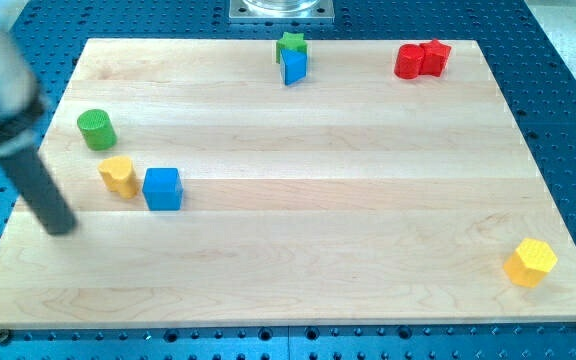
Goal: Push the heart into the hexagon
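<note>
The arm ends in a plain rod with no pincer, so there are no jaws to be wide or narrow. My tip [61,226] rests on the wooden board [298,190] near the view's left edge, apart from every block.

The yellow heart [118,175] lies just right of it and a little higher, almost touching the blue cube [162,188]. A green cylinder [96,130] sits above them. The yellow hexagon [530,262] is far off at the view's bottom right corner.

Along the top, a green star [291,44] touches a blue wedge-like block [294,66], and 2 red blocks [421,59] sit pressed together.
</note>
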You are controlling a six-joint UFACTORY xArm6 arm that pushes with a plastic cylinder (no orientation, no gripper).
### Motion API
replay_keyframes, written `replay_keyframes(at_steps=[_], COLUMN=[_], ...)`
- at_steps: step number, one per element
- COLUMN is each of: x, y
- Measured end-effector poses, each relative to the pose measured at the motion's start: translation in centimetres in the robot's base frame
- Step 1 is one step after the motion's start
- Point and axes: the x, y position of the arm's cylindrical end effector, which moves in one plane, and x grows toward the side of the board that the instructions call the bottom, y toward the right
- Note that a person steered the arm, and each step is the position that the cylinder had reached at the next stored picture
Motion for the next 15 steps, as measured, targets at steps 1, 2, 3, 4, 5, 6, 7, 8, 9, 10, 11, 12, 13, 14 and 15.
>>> replay_keyframes(at_steps=[1, 2, 3, 4, 5, 6, 7, 8, 9, 10, 11, 12, 13, 14, 15], x=[-4.8, -5.9, -5.4, 0.3, 5.3, 4.6, 9.3, 8.3, 7.5, 7.5, 7.9, 7.9, 7.9, 8.0, 8.0], y=[2.9, 13.7, 12.9, 7.9, 9.0, 3.4, 4.4, 11.9, 19.0, 27.2, 37.2, 42.1, 44.2, 47.2, 45.6])
